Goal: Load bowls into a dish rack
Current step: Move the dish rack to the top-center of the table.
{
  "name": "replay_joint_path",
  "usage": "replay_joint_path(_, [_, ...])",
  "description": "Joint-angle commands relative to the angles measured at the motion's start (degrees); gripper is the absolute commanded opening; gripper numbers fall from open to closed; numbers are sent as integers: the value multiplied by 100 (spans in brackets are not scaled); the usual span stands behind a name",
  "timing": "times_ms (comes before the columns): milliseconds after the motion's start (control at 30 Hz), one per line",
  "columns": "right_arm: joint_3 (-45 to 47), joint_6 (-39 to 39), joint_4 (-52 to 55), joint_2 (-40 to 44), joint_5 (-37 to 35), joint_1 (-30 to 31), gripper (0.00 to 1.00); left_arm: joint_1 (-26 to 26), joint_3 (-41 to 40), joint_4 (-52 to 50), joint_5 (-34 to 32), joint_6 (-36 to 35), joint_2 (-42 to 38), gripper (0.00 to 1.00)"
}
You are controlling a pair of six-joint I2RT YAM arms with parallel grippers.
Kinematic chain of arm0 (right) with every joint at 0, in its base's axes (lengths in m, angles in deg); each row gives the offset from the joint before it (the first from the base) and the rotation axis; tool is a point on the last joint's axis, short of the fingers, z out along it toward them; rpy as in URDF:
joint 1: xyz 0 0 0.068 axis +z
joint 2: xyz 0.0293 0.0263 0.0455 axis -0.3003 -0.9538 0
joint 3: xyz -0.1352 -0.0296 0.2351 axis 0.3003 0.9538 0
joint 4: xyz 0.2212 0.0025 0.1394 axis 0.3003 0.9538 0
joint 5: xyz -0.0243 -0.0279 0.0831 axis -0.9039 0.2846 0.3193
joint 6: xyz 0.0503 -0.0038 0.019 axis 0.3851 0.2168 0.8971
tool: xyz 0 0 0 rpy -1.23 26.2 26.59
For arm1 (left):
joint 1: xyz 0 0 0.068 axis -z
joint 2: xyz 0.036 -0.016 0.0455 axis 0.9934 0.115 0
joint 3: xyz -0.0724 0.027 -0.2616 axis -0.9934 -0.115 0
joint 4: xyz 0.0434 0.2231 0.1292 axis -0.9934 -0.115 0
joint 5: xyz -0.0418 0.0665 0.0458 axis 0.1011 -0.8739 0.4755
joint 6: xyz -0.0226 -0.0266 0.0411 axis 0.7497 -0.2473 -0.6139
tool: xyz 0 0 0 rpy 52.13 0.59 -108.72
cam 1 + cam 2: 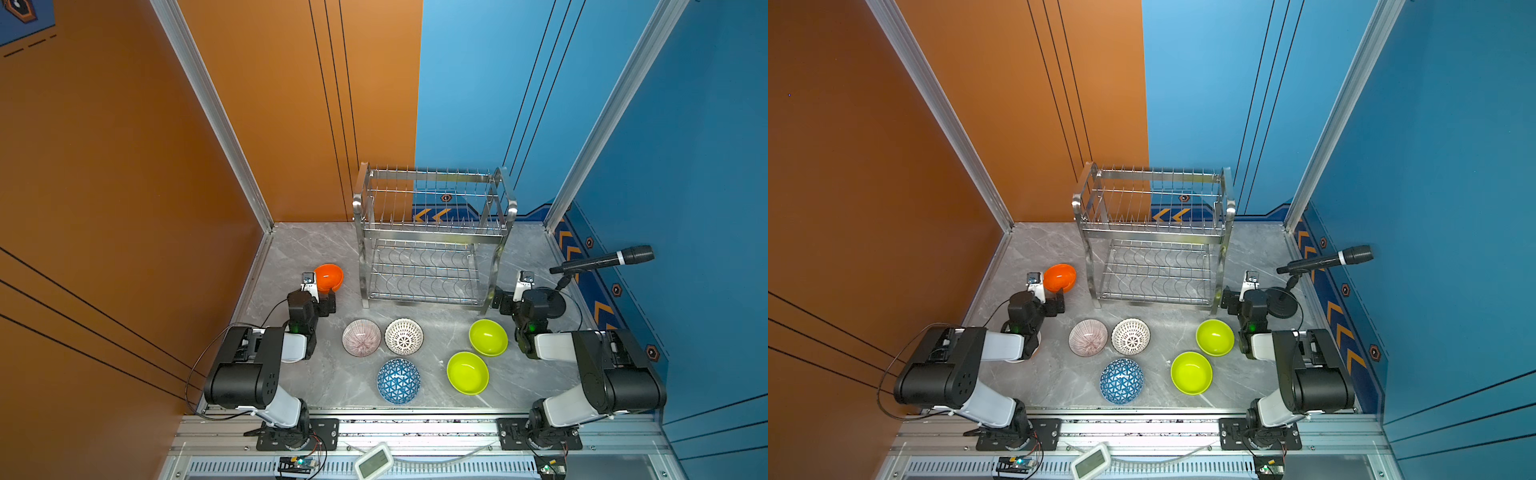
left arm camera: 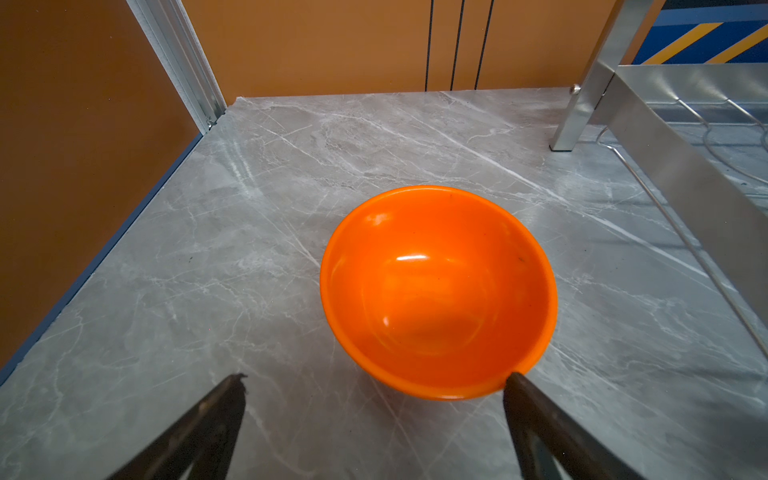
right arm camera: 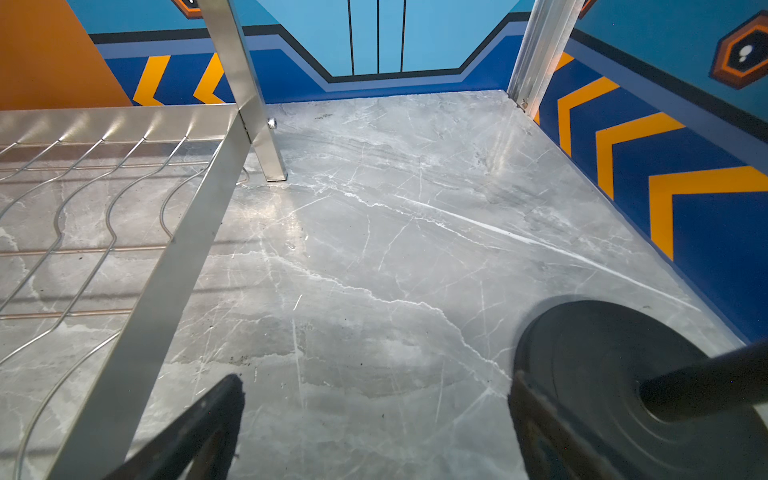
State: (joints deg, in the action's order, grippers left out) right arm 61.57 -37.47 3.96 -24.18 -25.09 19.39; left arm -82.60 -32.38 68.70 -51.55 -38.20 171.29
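The left gripper (image 2: 376, 377) is hovering low, jaws spread fully and gripping nothing; one fingertip (image 2: 516, 381) seems to be grazing the near rim of the orange bowl (image 2: 436, 291) (contact is hard to confirm). The right gripper (image 3: 376, 377) is gaping equally wide, holding nothing, over the grey marble tabletop (image 3: 374, 249) between a black stand base (image 3: 590, 357) and the dish rack (image 3: 166, 270). Between the arms, a blue-triangle bowl (image 1: 398, 381), two lime-green bowls (image 1: 467, 372), a striped bowl (image 1: 361, 337) and a lattice bowl (image 1: 403, 336) are sitting on the marble; behind, the rack is standing before an orange wall (image 1: 291, 124) and a blue wall (image 1: 478, 104).
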Motion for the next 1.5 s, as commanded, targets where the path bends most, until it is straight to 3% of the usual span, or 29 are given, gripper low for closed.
replay_joint_path(0, [-98, -78, -132, -67, -82, -24, 99, 26, 135, 61, -9, 31, 59, 98])
replay_joint_path(567, [-126, -66, -135, -63, -122, -15, 99, 208, 91, 55, -249, -106, 10, 98])
replay_joint_path(767, [-305, -52, 590, 386, -302, 28, 99, 294, 54, -3, -332, -201, -210, 98])
replay_joint_path(1133, [-410, 245, 1384, 986, -973, 94, 99, 648, 916, -2261, -1148, -102, -956, 98])
replay_joint_path(1333, [-496, 615, 1892, 1371, -1491, 86, 99, 831, 1643, -3701, -1615, 295, -1210, 98])
replay_joint_path(1467, [-576, 951, 2281, 1663, -1422, 37, 99, 874, 2017, -4440, -1595, 881, -1355, 98])
